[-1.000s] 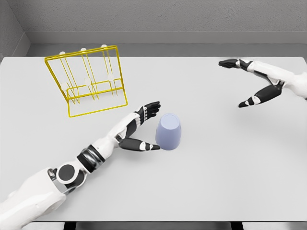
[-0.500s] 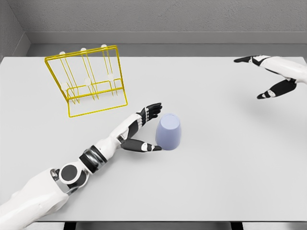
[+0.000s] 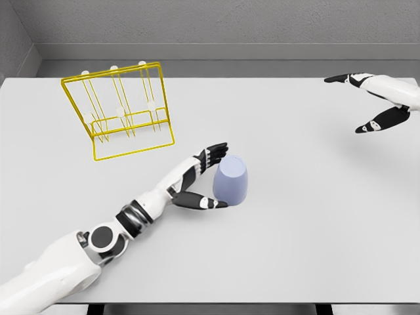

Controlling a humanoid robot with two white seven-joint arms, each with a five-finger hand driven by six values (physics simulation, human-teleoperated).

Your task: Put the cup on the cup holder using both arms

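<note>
Left robot hand [image 3: 205,180] nearer – cup [image 3: 231,182] upside down – axis vertical

no readable text, no labels, no brands, no numbers anywhere

Cup [image 3: 231,182]: matt, smooth, plastic-looking, pale lavender. Holder [image 3: 119,111]: thin yellow wire, slight sheen, white peg tips. Table [image 3: 295,223]: smooth matt light grey. Left arm [image 3: 79,252]: glossy white shell, dark joints.

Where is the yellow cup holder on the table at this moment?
In the head view, the yellow cup holder stands on the far left part of the white table, beyond and to the left of the left hand and the upside-down cup.
</note>
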